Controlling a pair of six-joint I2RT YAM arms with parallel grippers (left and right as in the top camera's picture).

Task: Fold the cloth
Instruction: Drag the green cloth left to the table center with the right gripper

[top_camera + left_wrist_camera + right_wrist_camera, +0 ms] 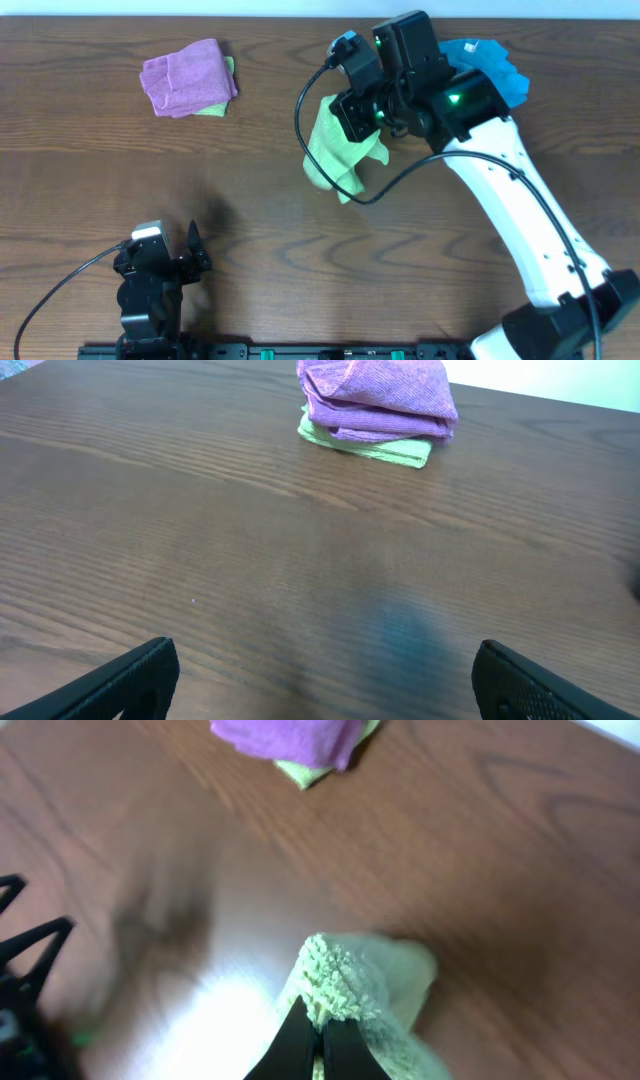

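Left pincer: your left pincer (pixel 322 678) sits low at the near left of the dark brown wood-grain tabletop (pixel 90 180). Its two black fingers (pixel 120 680) are spread wide with only bare wood between them, and it grips nothing.
Far-left stack: a folded purple-pink cloth (pixel 185 75) lies towards the far edge, on top of a thin folded pale green cloth (pixel 218 104). The green one shows only as a strip along the purple one's right and near sides. The stack is well apart from your left pincer.
Task cloth: the light lime-green terry microfibre cloth (pixel 335 152) is right of centre, bunched and crumpled rather than flat. Your right wrist view shows one fuzzy edge drawn up into a peak. It is well apart from the stack.
Right pincer: your right pincer (pixel 321 1038) has its fingers pressed together, pinching that raised edge of the lime-green cloth. From overhead it hangs over the cloth's far right part.
Right arm: the white arm (pixel 520 200) runs from the near right corner diagonally up to the cloth.
Far right: a bright blue cloth (pixel 505 72) with a white tag (pixel 472 46) lies beyond the right wrist and is partly hidden by it. You cannot tell whether it touches the lime-green cloth.
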